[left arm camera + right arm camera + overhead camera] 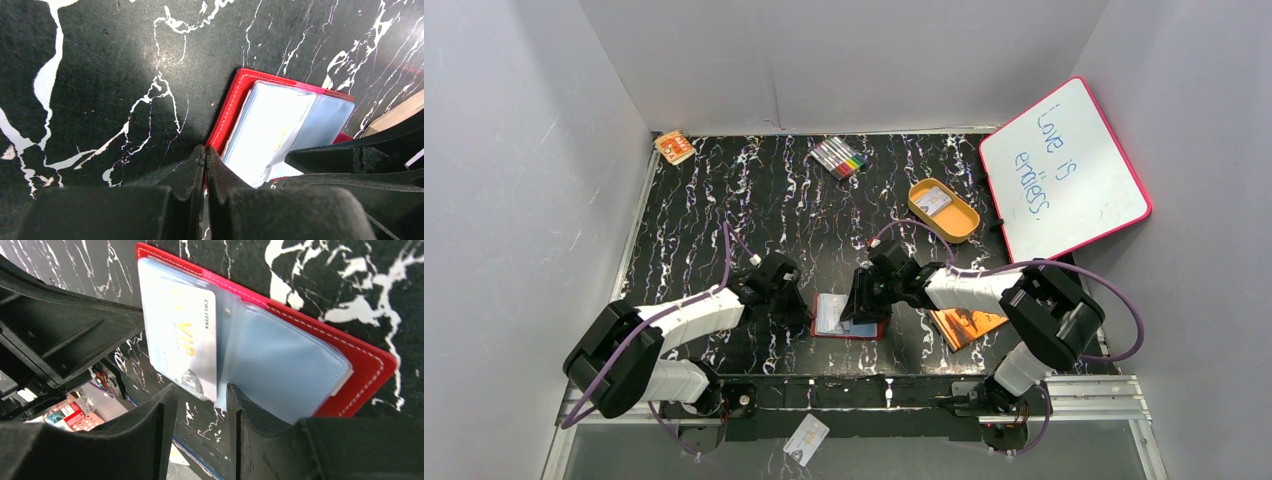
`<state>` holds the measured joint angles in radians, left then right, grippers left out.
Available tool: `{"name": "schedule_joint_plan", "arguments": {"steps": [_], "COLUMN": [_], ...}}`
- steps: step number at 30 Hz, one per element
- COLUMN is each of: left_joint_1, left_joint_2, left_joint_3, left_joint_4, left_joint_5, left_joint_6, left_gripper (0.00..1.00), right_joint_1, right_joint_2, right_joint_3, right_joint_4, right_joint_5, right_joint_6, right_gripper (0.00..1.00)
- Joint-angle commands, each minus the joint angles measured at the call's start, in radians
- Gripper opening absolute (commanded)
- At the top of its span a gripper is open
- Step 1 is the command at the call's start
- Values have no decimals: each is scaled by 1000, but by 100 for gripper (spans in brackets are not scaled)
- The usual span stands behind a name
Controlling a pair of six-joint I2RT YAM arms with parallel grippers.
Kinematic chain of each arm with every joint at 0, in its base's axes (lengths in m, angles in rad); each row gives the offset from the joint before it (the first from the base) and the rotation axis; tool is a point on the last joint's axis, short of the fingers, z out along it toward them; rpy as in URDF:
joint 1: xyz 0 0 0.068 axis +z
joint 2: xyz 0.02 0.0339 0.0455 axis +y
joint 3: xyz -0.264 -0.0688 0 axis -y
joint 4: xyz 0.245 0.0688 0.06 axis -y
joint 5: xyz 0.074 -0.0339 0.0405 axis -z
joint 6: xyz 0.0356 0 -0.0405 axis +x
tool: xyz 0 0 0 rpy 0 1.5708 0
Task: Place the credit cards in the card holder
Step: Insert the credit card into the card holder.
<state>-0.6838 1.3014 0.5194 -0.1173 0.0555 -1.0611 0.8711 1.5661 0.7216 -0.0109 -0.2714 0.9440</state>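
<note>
One red stitched card holder [361, 371], open flat on black marbled worktop [724, 220]; clear plastic sleeves [285, 370]. One white rectangular credit card [182, 340] in sleeve. Left tool [206, 165] clenched beside holder; right tool [200, 400] parted, straddling card edge.

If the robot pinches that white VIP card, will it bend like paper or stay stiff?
Probably stiff: the VIP card lies flat with straight edges, unlike the softer-looking clear sleeves of the red card holder. Its face looks smooth, so it might slip between the fingers of the right gripper. Being so thin, it is likely very light.
</note>
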Motion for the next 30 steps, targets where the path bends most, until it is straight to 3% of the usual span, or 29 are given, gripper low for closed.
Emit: {"name": "schedule_joint_plan", "arguments": {"steps": [1, 22, 30], "left_joint_1": [-6, -6, -6], "left_joint_2": [-4, 1, -3], "left_joint_3": [-33, -48, -46], "left_joint_4": [-74, -45, -53], "left_joint_5": [-7, 8, 2], "left_joint_6": [2, -1, -1], "left_gripper": [0, 0, 0], "right_joint_1": [3, 3, 4], "right_joint_2": [22, 52, 45], "right_joint_3": [-1, 18, 29], "right_joint_4": [92, 144, 120], "right_joint_5": [-39, -110, -100], "right_joint_6": [22, 26, 7], "right_gripper": [47, 39, 43]}}
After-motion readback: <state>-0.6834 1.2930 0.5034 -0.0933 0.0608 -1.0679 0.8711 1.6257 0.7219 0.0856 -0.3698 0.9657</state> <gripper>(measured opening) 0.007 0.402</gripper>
